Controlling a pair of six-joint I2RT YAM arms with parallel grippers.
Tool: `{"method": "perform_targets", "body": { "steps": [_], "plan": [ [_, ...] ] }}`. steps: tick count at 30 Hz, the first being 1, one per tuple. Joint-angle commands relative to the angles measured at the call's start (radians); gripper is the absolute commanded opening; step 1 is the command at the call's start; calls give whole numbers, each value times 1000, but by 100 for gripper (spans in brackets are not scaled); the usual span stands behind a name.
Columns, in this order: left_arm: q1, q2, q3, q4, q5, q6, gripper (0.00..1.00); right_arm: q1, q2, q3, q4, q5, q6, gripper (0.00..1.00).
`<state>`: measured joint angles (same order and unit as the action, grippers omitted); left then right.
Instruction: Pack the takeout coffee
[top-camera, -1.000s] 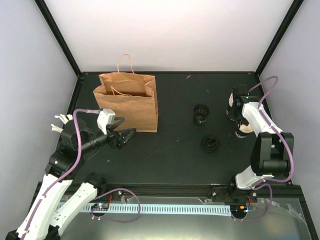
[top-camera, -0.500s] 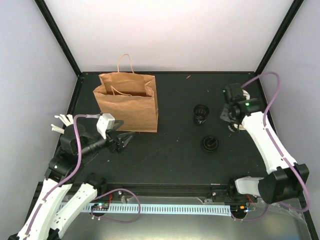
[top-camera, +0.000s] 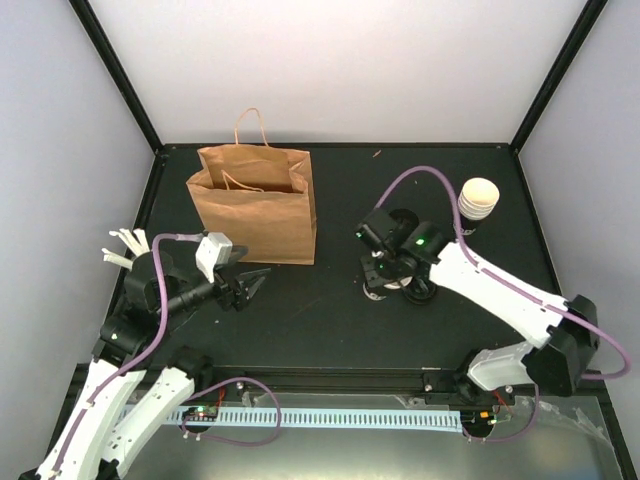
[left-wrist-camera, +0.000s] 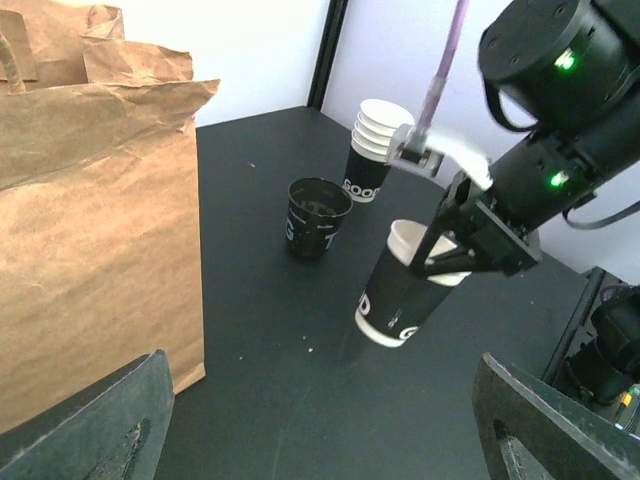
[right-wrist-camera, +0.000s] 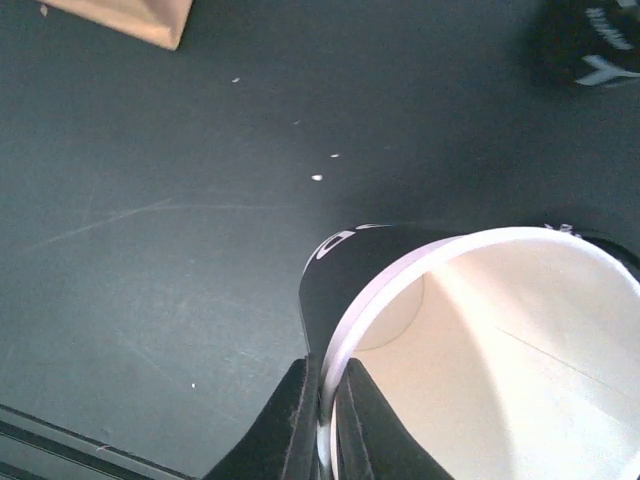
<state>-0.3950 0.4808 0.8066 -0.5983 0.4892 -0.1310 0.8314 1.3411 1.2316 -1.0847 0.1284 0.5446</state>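
The right hand (left-wrist-camera: 446, 256) is pinching the rim of the takeout coffee cup (left-wrist-camera: 403, 296), one finger inside and one outside, holding it tilted over the table (left-wrist-camera: 260, 330) at centre frame. Its long axis is leaning, mouth upper right, base lower left. Light, thin paper is probably denting easily, so the rolled rim is likely offering the stiffest hold. The left hand (top-camera: 246, 284) is gaping wide, empty.

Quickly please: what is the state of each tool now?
Left tool: open, holding nothing.
Right tool: closed on the rim of the coffee cup.
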Motion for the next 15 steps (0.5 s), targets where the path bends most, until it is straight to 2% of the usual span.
{"method": "perform_targets", "body": {
  "steps": [1,9,15],
  "plan": [
    [-7,-20,-15,9,-9,4,84,85,81,10,60,23,0,7],
    [-7,-30,-35,11,-15,-4,84,194,216,55,87,98,16,8],
    [-7,-24,-39,14,-18,-5,84,209,255,71,90,121,25,17]
  ]
}}
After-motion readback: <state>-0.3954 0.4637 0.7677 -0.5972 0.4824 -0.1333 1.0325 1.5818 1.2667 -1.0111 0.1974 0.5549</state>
